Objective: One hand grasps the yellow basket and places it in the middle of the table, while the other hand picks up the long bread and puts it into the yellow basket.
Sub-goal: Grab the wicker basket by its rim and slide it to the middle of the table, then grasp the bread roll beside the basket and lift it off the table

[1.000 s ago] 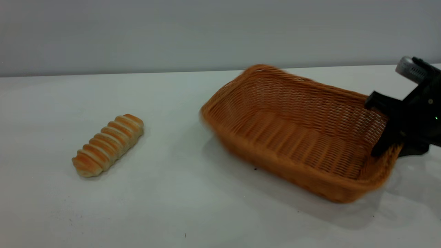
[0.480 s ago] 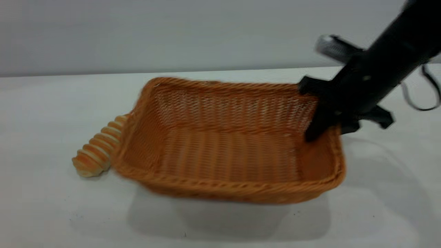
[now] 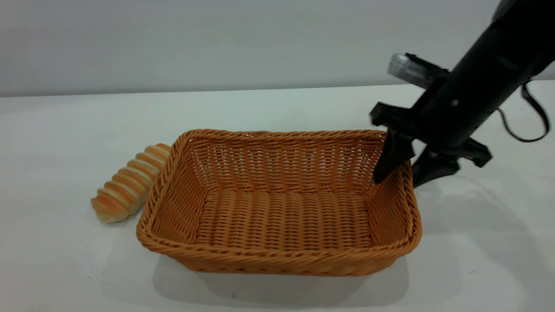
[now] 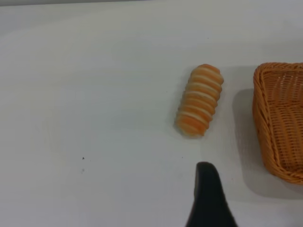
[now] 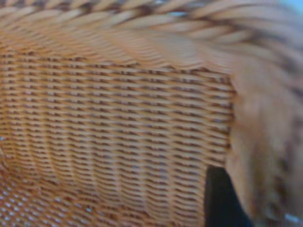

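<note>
The wicker basket [image 3: 282,203] sits mid-table [image 3: 65,268], the right gripper [image 3: 399,173] straddling its right end wall, apparently pinching it. The ridged bread roll [image 3: 128,184] lies toward the table's left edge, just beside the basket. Left gripper's [image 4: 208,198] spread I can't tell.

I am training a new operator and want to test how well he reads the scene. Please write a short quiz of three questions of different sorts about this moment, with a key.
1. True or false: the long bread lies inside the yellow basket.
2. Multiple choice: where are the fingers of the right gripper?
A. hovering over the bread
B. astride the basket's right end wall, one inside and one outside
C. flat on the table
3. Fill in: the left wrist view shows the bread lying ___ the basket.

Key
1. False: it lies on the table just outside the basket's left end.
2. B.
3. Beside, with a bare strip of table between them.
</note>
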Robot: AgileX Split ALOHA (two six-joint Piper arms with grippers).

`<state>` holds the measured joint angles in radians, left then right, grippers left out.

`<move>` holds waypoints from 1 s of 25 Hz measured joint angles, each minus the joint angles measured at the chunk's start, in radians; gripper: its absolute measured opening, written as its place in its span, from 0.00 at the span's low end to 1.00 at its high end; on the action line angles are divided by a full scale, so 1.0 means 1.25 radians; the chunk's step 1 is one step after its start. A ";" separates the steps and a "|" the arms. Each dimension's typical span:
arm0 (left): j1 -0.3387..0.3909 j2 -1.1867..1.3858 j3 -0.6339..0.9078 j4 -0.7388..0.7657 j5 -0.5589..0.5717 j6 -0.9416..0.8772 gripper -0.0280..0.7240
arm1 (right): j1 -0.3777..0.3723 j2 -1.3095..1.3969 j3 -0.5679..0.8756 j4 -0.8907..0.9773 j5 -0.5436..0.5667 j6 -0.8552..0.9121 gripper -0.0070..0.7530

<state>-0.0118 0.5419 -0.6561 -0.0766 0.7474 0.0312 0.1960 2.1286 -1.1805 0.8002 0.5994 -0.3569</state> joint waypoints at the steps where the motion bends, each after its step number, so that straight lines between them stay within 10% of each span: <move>1: 0.000 0.000 0.000 0.000 0.000 0.000 0.75 | -0.019 -0.008 0.000 -0.006 0.017 -0.001 0.63; 9: 0.000 0.011 0.000 -0.004 -0.004 -0.025 0.75 | -0.165 -0.161 0.000 -0.078 0.178 -0.095 0.66; 25: 0.000 0.568 -0.080 -0.087 -0.083 0.033 0.75 | -0.155 -0.608 0.245 -0.519 0.170 0.171 0.66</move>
<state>-0.0118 1.2521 -0.7564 -0.1853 0.6441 0.0725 0.0017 1.3685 -0.8749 0.1508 0.8121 -0.1437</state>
